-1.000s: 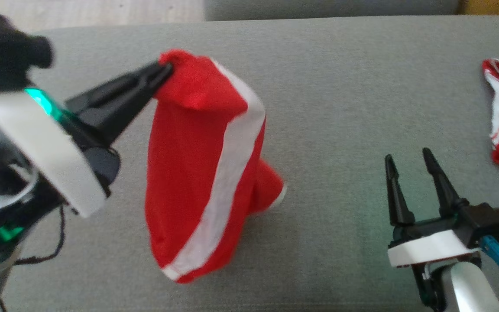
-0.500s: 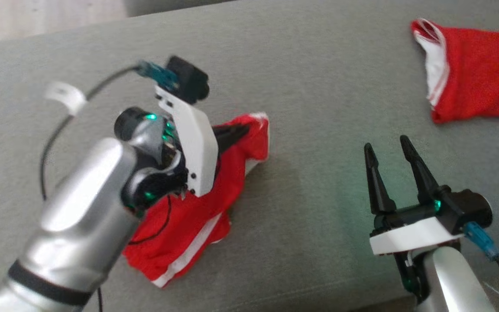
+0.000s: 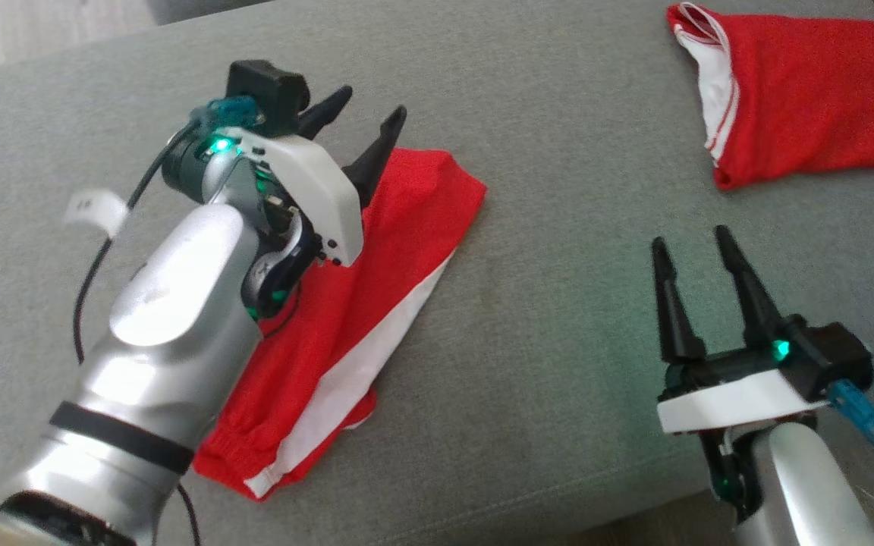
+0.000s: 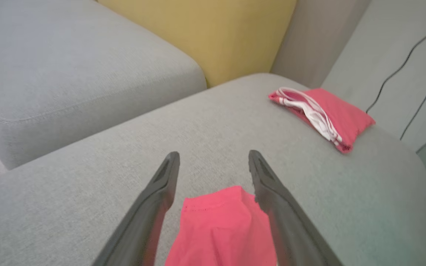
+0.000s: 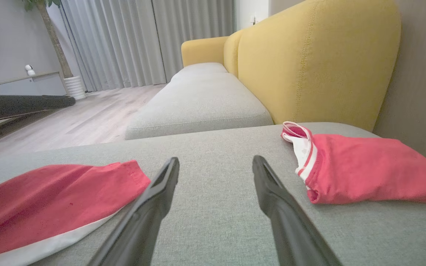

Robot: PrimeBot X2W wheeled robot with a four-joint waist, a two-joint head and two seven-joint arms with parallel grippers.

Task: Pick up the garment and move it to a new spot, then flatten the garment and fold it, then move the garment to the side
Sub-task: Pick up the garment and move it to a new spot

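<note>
Closest to you, at the lower right of the head view, your right gripper [image 3: 691, 239] has its two dark fingers spread wide and holds nothing. It sits over bare grey sofa cushion [image 3: 558, 303]. At the lower left, your silver left arm [image 3: 171, 341] reaches up the frame and covers part of the red garment [image 3: 399, 227]. The garment lies flat on the cushion, left of the middle of the frame. It has a white stripe [image 3: 361, 364] that runs down to its near end. Your left gripper [image 3: 372, 102] is at the garment's far end, in the upper left. Its fingers are wide apart and grip nothing. In the left wrist view the red cloth lies low between the two fingers. Further off, in the upper right corner, a second red garment [image 3: 801, 98] with white trim lies well apart from the first. Behind it, in the right wrist view, stands a yellow backrest [image 5: 309, 66].
</note>
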